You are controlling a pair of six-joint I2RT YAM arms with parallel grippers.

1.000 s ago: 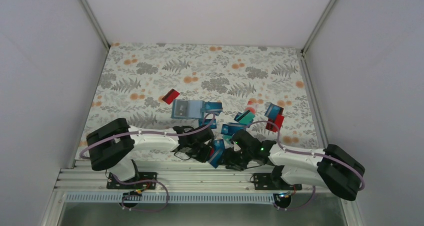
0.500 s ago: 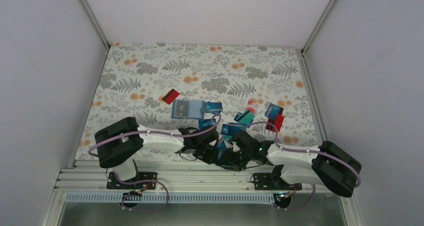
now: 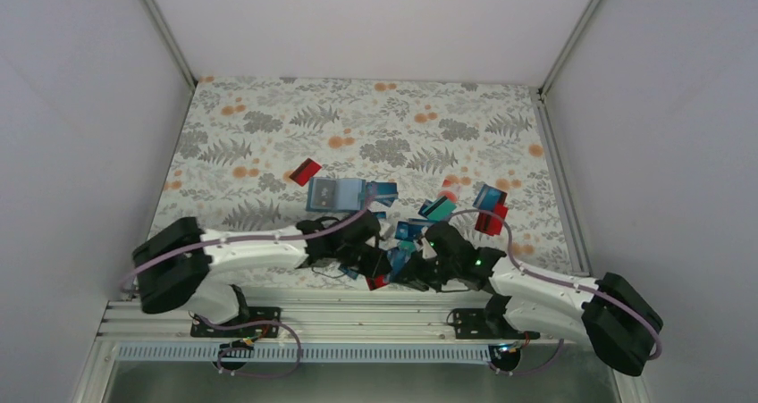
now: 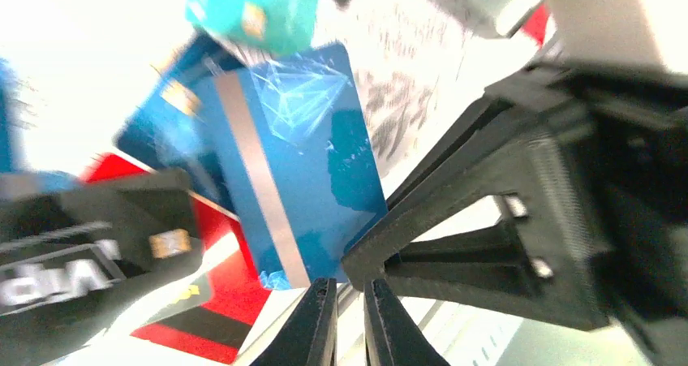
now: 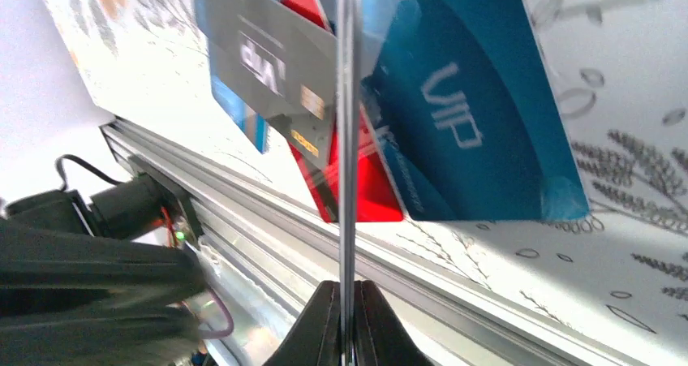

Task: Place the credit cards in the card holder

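The card holder [image 3: 332, 194] lies open on the patterned table, left of centre. In the right wrist view my right gripper [image 5: 347, 297] is shut on a thin credit card [image 5: 347, 139], which shows edge-on. The left wrist view shows that card [image 4: 292, 163] as blue with a silver stripe, pinched by the right gripper's black fingers [image 4: 487, 220]. My left gripper [image 4: 349, 317] sits just below it, jaws shut and empty. From above, both grippers meet near the table's front edge, around the blue card [image 3: 400, 258]. Red [image 4: 211, 301], black [image 4: 81, 252] and teal [image 4: 251, 9] cards lie underneath.
More cards lie scattered right of the holder [image 3: 438, 208], [image 3: 492, 208], one blue [image 3: 382, 189] beside it and one red [image 3: 306, 171] behind it. A teal VIP card [image 5: 470, 122] lies by the aluminium rail [image 5: 487, 301] at the table's front edge.
My right gripper has closed onto the blue card. Both arms have shifted away from the front rail, toward the card pile.
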